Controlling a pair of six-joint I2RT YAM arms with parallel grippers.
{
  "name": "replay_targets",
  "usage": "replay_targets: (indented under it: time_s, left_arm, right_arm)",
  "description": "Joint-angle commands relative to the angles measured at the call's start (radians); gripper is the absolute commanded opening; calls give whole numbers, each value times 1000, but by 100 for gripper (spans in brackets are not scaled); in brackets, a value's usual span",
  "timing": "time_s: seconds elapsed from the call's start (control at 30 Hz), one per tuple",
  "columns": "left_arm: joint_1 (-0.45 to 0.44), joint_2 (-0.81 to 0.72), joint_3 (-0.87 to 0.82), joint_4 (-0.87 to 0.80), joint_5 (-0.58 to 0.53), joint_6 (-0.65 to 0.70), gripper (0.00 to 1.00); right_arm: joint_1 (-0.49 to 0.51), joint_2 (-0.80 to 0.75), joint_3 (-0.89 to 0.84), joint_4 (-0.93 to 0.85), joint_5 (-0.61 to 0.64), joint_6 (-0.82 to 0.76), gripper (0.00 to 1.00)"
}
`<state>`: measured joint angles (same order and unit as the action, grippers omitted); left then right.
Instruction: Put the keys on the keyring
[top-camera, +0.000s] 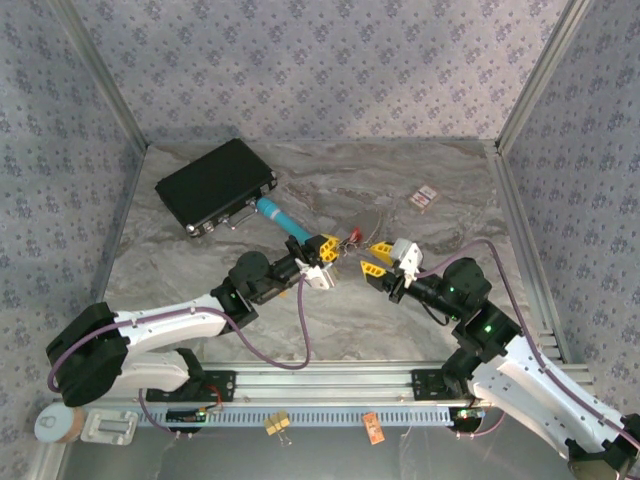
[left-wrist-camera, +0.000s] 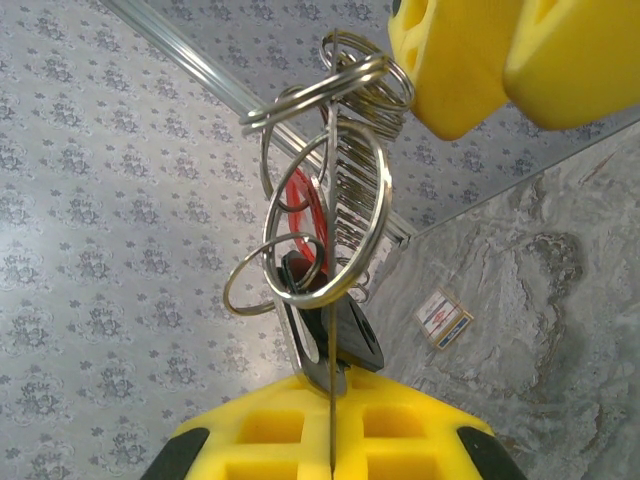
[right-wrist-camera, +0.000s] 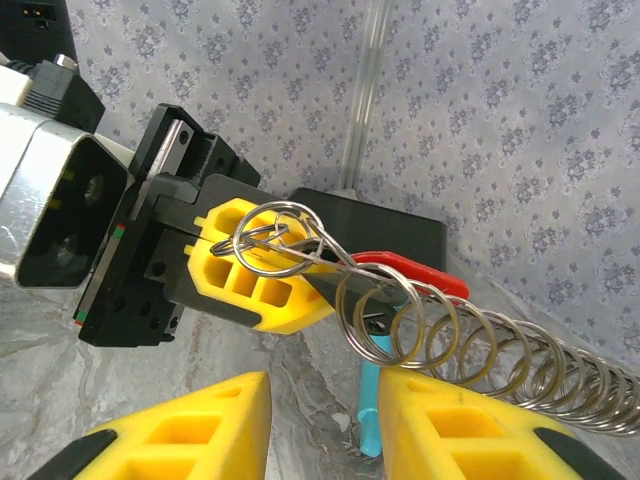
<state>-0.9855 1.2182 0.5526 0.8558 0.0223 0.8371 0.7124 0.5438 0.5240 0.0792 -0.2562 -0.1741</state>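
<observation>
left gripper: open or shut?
Shut. In the left wrist view the left gripper has its fingers pressed together, clamped on the lower end of the key bunch.

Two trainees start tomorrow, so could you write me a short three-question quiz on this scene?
1. True or false: the left gripper is shut, holding the bunch of silver metal key rings.
2. Which lies beside the black rectangular case? A) teal cylindrical tool B) yellow binder clip C) flat orange tag
3. What colour is the plastic key head among the rings?
Key: 1 true; 2 A; 3 red.
</observation>
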Motion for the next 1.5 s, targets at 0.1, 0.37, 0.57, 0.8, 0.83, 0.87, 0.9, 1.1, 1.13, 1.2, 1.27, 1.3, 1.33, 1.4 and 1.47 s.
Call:
replay_targets:
  time_s: [0.1,0.37,0.57,0.8,0.83,0.87,0.9,1.1,1.13,1.2,1.27,1.3,1.33,1.4,1.47]
  left_arm:
    - [3,-32,1,35,27,5,0]
    - [2,-24,4,38,21,11,0]
    - [3,-25,4,32,21,17,0]
    - [2,-29,2,34,22,21,0]
    - [2,-30,1,33,21,23,0]
    - [2,-30,1,34,19,26,0]
    - [2,-30,1,34,19,27,0]
    - [3,-30,1,33,22,27,0]
    - [2,-30,2,34,22,27,0]
    - [2,-29,1,32,22,27,0]
    - [2,-29,1,31,21,27,0]
    - [2,-29,1,30,22,27,0]
    - [2,-28,1,31,21,28,0]
    - [2,-27,1,28,19,28,0]
    - [3,-27,1,26,19,27,0]
  right_arm:
    - [10,-19,11,21,13,-11,35]
    - [13,-21,10,22,-23,-9,34]
    - [13,-23,10,38,2,-4,35]
    - [13,-24,10,33,23,20,37]
    - [13,-24,11,34,25,27,37]
    - [13,-22,11,34,26,35,37]
    - [13,-21,13,33,26,46,37]
    - [13,-19,8,41,37,74,34]
    - [13,-19,9,43,37,73,33]
    - [14,-18,8,51,35,76,31]
    - [13,-16,9,53,32,76,29]
    - [13,-16,9,55,30,76,28]
    - [13,-15,10,58,29,77,26]
    - [13,-13,10,61,30,80,25]
    - [12,-12,9,65,29,81,23]
